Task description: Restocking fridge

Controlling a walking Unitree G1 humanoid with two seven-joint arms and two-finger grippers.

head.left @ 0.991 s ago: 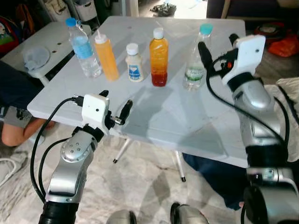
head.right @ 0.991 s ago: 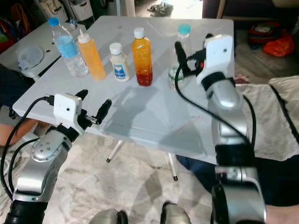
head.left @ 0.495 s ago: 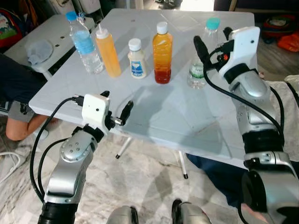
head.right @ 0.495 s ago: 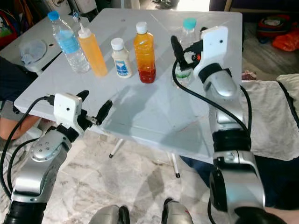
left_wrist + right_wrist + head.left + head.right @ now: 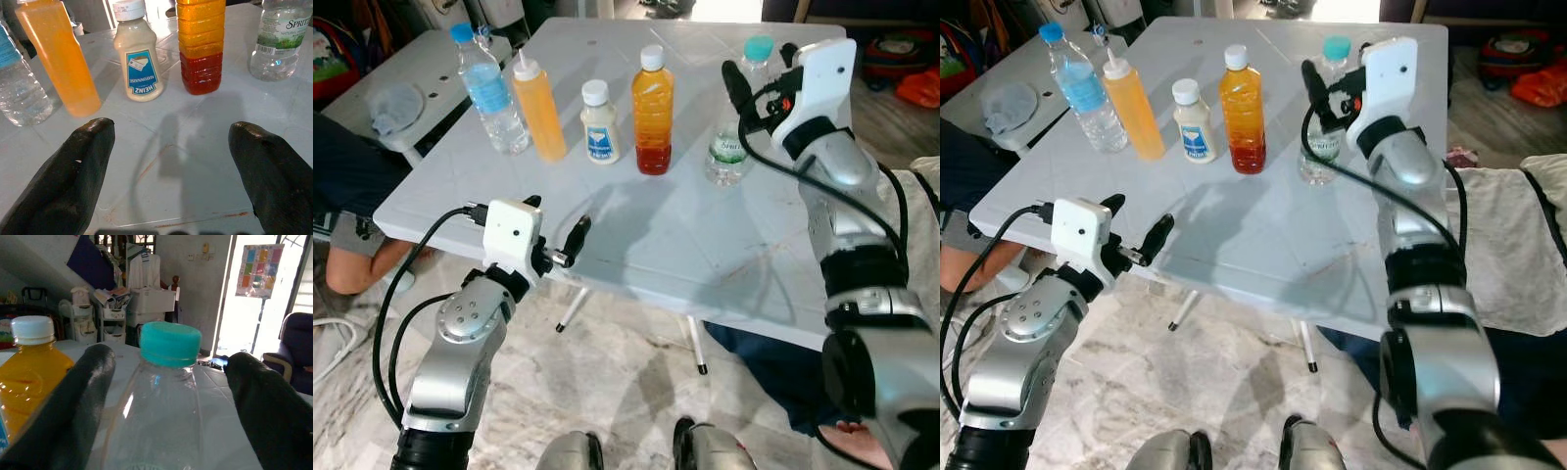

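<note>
Nearest me, the left gripper hangs at the near edge of the white table, its fingers spread wide around nothing. Farther back, five bottles stand upright in a row, caps pointing up: a blue-capped water bottle, an orange squeeze bottle, a small mayonnaise bottle, an orange-and-red juice bottle and a clear teal-capped bottle. The right gripper sits at that last bottle's neck, its fingers parted wide to either side, not touching it.
</note>
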